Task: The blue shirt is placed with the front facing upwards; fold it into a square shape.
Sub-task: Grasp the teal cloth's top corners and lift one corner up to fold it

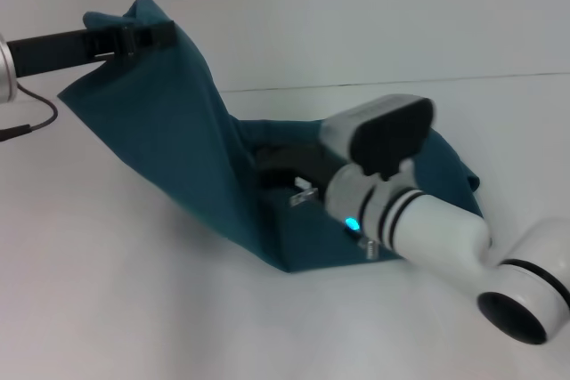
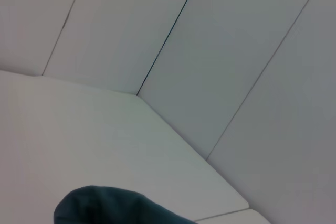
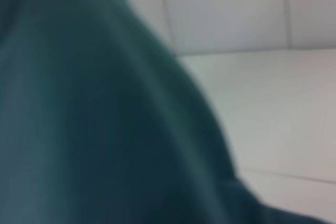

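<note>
The blue shirt [image 1: 178, 122] is held raised at upper left, pinched by the left gripper [image 1: 147, 37]. The right gripper [image 1: 303, 193], at centre, has its fingers in the cloth; its grip cannot be told.

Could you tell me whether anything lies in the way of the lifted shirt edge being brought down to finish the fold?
Nothing visible does. The left gripper holds the blue shirt raised; the right gripper sits low in its folds, and only bare table surrounds it.

It looks like a lab or test cell: a bare white table [image 1: 134, 309] and plain white panelled walls [image 2: 220, 51] with thin seams surround the rig.
</note>
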`<state>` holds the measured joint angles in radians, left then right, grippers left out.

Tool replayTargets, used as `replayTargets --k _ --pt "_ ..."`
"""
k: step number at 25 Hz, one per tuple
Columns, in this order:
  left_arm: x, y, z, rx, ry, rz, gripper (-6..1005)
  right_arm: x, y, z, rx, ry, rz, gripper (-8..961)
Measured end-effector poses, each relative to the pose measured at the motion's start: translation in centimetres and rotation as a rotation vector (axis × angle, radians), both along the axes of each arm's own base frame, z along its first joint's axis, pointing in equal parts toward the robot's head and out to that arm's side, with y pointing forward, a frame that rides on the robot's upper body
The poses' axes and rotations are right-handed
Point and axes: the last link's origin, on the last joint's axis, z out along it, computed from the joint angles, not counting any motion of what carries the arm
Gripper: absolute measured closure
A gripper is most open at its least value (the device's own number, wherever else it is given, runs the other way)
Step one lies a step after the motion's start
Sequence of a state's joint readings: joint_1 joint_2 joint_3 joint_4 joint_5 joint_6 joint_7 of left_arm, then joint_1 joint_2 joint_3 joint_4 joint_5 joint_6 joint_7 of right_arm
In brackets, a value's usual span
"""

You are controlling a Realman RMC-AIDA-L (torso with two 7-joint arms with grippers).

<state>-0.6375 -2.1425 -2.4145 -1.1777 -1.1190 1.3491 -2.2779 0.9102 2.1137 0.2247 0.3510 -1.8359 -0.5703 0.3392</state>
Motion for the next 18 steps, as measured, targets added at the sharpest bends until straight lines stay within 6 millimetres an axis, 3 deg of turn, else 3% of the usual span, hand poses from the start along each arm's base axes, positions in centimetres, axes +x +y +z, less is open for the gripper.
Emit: replayTargets --k 10,18 --pt "1.1 0.4 -0.1 0.007 -0.005 -0.023 940 -3.3 -1.5 -2.9 -0.142 -0.085 0.102 923" --pt "2.5 0.9 -1.3 -0.007 0.005 -0.055 940 -4.0 -2.2 -3.2 -0.158 -0.087 0.159 923"
